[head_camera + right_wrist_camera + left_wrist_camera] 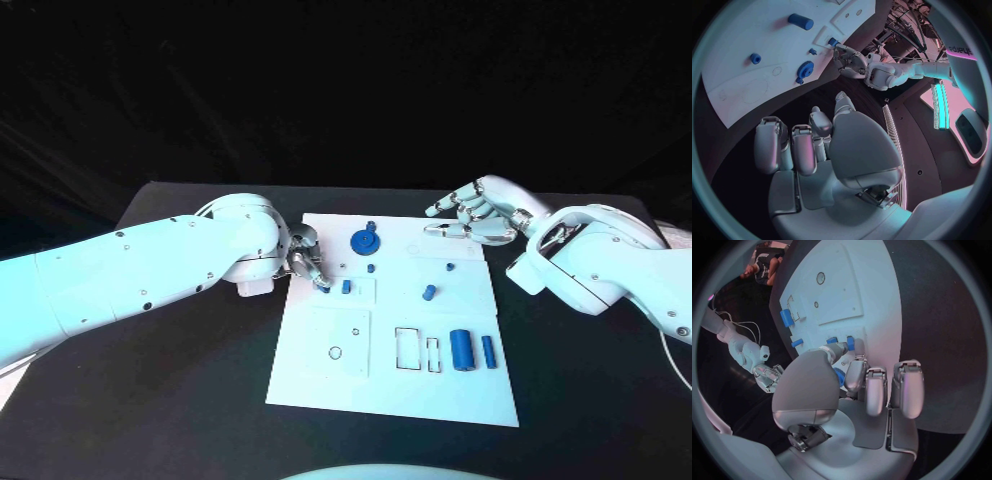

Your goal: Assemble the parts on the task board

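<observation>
The white rectangular task board (pixel 389 390) lies in the middle of the black table (pixel 173 400), and most of the assembly looks still to do. At the board's far end a round blue gear-like disc with a small knob (pixel 365 240) sits on the plate, seemingly seated, with a tiny blue peg (pixel 372 268) just near of it. Toward the right side lie a short blue pin (pixel 449 267) and a small blue stub (pixel 430 292), both loose by the look of them. At the near right a larger blue cylinder (pixel 462 349) and a slimmer blue bar (pixel 488 350) rest beside two empty outlined rectangular slots (pixel 408 350), and a small round hole (pixel 336 352) on the near left stands open. I judge these slots and the hole are yet to be filled.

The left hand (pixel 304 262) is at the board's left edge with its fingers curled down onto the plate; in the left wrist view a small blue piece (pixel 839 376) shows between the fingertips, so it seems to pinch a part, with another small blue piece (pixel 346 286) just beside it. The right hand (pixel 476 215) hovers over the far right corner, fingers apart and holding nothing
</observation>
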You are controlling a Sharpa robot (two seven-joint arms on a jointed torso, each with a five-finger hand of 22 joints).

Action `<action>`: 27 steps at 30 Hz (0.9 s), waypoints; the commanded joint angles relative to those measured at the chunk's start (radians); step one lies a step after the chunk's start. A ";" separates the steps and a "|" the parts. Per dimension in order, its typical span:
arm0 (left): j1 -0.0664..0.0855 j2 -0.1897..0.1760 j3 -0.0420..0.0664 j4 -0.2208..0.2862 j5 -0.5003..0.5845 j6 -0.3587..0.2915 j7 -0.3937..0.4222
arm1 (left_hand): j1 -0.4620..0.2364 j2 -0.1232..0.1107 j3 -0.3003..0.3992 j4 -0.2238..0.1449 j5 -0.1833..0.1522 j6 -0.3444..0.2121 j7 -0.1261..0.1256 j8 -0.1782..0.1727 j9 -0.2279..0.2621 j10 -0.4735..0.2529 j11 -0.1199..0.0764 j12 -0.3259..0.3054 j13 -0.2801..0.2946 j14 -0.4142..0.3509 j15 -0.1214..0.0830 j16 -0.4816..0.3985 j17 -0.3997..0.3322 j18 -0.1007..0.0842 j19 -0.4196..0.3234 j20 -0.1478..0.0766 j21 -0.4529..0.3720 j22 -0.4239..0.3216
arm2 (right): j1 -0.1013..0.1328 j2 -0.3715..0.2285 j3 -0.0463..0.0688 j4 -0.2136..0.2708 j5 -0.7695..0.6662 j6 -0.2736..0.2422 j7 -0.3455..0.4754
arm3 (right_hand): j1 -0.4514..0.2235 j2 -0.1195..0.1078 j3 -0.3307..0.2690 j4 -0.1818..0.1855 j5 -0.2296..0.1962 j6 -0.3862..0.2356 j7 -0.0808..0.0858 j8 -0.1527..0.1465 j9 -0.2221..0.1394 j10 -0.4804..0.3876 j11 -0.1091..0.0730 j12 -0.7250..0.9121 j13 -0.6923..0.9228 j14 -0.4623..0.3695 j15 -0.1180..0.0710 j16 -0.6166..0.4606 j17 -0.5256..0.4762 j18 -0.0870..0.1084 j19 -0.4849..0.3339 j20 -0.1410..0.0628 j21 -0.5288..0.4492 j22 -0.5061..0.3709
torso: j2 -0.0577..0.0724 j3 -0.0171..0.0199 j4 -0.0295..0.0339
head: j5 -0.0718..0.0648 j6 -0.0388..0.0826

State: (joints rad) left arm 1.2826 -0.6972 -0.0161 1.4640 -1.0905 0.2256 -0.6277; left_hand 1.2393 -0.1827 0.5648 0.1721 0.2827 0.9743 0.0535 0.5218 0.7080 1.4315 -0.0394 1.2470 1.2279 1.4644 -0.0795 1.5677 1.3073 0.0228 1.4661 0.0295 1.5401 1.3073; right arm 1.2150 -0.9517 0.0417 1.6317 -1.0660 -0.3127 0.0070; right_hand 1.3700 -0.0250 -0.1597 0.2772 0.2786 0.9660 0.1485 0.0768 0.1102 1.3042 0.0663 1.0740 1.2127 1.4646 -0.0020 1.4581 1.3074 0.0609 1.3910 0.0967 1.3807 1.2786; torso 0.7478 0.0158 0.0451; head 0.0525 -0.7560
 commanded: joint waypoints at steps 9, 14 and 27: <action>-0.005 0.021 -0.004 -0.005 0.021 0.046 -0.059 | -0.073 0.015 0.022 -0.052 0.003 0.060 -0.038 -0.008 0.001 0.014 -0.010 0.017 0.019 0.106 -0.016 0.003 0.263 -0.013 0.086 -0.012 -0.003 0.238 | -0.001 -0.007 0.000 0.009 -0.003 0.009 0.007 | 0.000 0.011 -0.006 0.000 0.005 0.010 0.000 0.000 0.002 -0.001 -0.003 0.005 0.001 0.066 -0.009 -0.006 0.099 0.009 -0.007 0.000 -0.006 -0.001 | 0.000 0.0011 -0.0005 | -0.001 -0.003; -0.005 0.030 -0.005 -0.008 0.018 0.049 -0.068 | -0.092 0.023 0.002 -0.043 0.003 0.069 -0.041 -0.011 0.000 0.019 -0.012 0.026 0.029 0.106 -0.018 0.003 0.263 -0.014 0.088 -0.013 -0.001 0.240 | -0.001 -0.008 0.000 0.011 -0.003 0.008 0.007 | 0.000 0.011 -0.006 0.000 0.005 0.010 0.000 0.000 0.002 -0.001 -0.003 0.005 0.001 0.066 -0.009 -0.006 0.099 0.009 -0.007 0.000 -0.006 -0.001 | 0.000 0.0002 -0.0005 | -0.001 -0.002; -0.005 0.041 -0.006 -0.020 0.012 0.045 -0.076 | -0.134 0.039 -0.034 -0.017 0.004 0.084 -0.044 -0.016 -0.002 0.027 -0.015 0.041 0.048 0.106 -0.020 0.003 0.263 -0.015 0.090 -0.016 0.002 0.243 | -0.001 -0.009 0.000 0.012 -0.003 0.006 0.008 | 0.000 0.011 -0.007 0.000 0.007 0.010 0.000 0.000 0.002 -0.002 -0.003 0.004 -0.001 0.065 -0.009 -0.007 0.098 0.009 -0.008 0.000 -0.008 -0.004 | 0.001 -0.0002 -0.0005 | -0.004 -0.003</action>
State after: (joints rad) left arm 1.2843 -0.6610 -0.0173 1.4428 -1.0856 0.2388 -0.6920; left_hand 1.1134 -0.1444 0.5373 0.1547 0.2846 1.0587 0.0131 0.5102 0.7065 1.4545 -0.0557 1.2819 1.2747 1.4639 -0.0932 1.5677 1.3079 0.0228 1.4649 0.0210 1.5400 1.3073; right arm 1.2151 -0.9603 0.0417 1.6419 -1.0659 -0.3130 0.0070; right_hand 1.3700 -0.0250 -0.1597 0.2772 0.2786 0.9660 0.1485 0.0768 0.1106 1.3042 0.0663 1.0740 1.2125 1.4646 -0.0020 1.4543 1.3080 0.0609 1.3910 0.0967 1.3770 1.2757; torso 0.7483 0.0159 0.0441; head 0.0489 -0.7588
